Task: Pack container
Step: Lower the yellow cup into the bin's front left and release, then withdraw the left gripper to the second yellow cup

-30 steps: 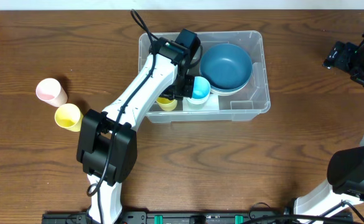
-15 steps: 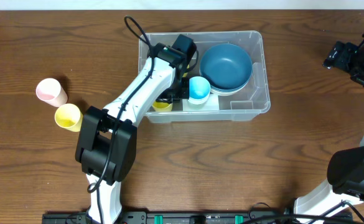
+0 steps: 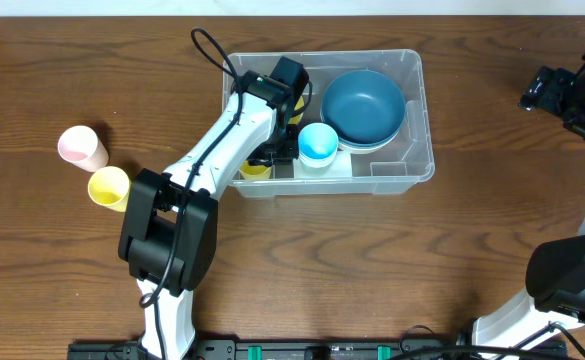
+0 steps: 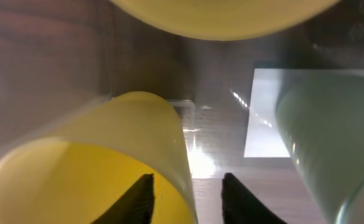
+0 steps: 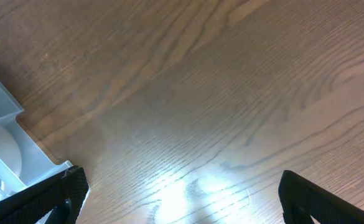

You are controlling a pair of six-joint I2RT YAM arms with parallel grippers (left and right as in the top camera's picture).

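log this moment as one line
left gripper: open, astride yellow cup wall in container | right gripper: open, over table | blue bowl, blue cup, other yellow cup: packed

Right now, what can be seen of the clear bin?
The bin is clear, colourless plastic, rectangular with rounded corners and a thick rim, no lid on. It stands upright on the wooden table, toward the far side. A white label shows low at its near side. Inside are a blue bowl at the right, a light blue cup and two yellow cups. The left gripper reaches into its left part, fingers apart astride one yellow cup's wall.
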